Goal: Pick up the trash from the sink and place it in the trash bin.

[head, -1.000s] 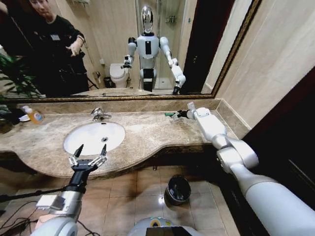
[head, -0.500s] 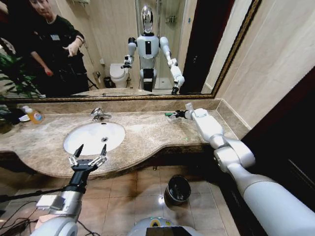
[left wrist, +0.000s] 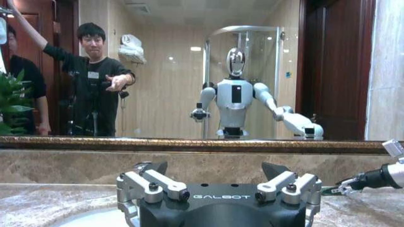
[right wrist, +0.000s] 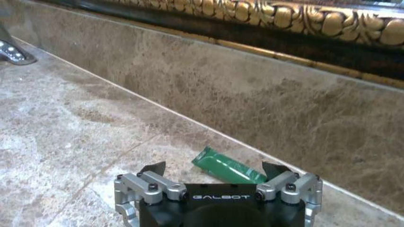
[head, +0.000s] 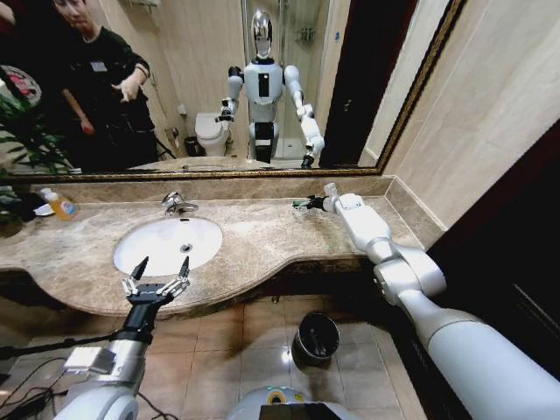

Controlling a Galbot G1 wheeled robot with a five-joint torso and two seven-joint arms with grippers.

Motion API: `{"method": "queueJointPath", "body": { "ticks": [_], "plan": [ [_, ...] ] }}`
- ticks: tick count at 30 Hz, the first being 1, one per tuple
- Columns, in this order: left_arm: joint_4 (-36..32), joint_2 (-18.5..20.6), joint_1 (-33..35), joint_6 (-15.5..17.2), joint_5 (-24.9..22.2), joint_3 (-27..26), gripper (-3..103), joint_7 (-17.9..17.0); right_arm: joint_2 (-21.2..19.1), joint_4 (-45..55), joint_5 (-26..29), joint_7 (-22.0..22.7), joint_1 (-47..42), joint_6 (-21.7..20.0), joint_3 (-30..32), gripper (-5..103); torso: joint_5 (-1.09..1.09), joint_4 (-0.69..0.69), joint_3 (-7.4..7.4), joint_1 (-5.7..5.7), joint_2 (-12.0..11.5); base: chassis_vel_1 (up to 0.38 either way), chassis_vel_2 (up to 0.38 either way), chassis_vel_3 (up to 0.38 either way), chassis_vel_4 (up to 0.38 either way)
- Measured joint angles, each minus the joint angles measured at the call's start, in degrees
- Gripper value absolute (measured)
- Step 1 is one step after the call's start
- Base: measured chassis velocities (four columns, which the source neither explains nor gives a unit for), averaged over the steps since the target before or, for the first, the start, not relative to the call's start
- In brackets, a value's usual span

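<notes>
My right gripper (right wrist: 215, 171) is open wide, with the little green rectangular piece (right wrist: 227, 170) on the beige marble countertop (right wrist: 75, 123) between its fingers. My left gripper (head: 159, 269) waits open by the white oval sink (head: 166, 244).

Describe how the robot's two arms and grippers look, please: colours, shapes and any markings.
Both arms have smooth white-grey rounded shells with bulbous joints, seen on the right arm. The left gripper and the right gripper share one design: a black body printed GALBOT in white, silver metal finger links with dark bolts, and black pointed fingertips. A cable runs beside the left forearm.
</notes>
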Motion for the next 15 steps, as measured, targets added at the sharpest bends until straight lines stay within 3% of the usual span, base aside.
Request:
{"method": "queueJointPath", "body": {
  "ticks": [8, 15],
  "plan": [
    [0.0, 0.0, 0.0, 0.0, 0.0, 0.0, 100, 0.0, 0.7, -0.2, -0.7, 0.5, -0.3, -0.2, 0.8, 102, -0.01, 0.0, 0.0, 0.0, 0.0, 0.0, 0.0, 0.0, 0.0],
    [0.0, 0.0, 0.0, 0.0, 0.0, 0.0, 100, 0.0, 0.6, 0.9, -0.7, 1.2, -1.0, -0.3, 0.8, 85, 0.0, 0.0, 0.0, 0.0, 0.0, 0.0, 0.0, 0.0, 0.0]
  ]
}}
